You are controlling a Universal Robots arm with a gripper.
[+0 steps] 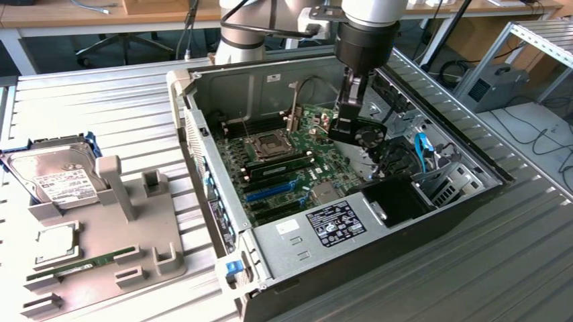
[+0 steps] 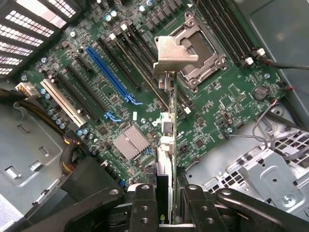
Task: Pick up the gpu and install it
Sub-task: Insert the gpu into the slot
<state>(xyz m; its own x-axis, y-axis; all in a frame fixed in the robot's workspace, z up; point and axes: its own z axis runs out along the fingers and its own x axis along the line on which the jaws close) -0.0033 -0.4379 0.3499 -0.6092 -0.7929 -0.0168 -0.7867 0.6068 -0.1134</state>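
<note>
My black gripper point(image 2: 164, 205) jaws clamped on the thin flat black gpu card point(image 2: 166, 145) with silver metal end, I hold it above the green motherboard point(image 2: 145, 77), inside the open grey metal computer case point(image 1: 268, 241)

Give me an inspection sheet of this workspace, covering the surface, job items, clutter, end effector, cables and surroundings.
Surface: ribbed metal table.
Job's things: gpu held edge-on above the motherboard; open computer case lies on its side.
Clutter: grey holder tray on the exterior view's left carries a hard drive, a square chip and a green RAM stick.
End effector: shut on the gpu, inside the case.
Cables: blue cable in the case; black cable on the floor.
Surroundings: wooden desks, metal frame.
</note>
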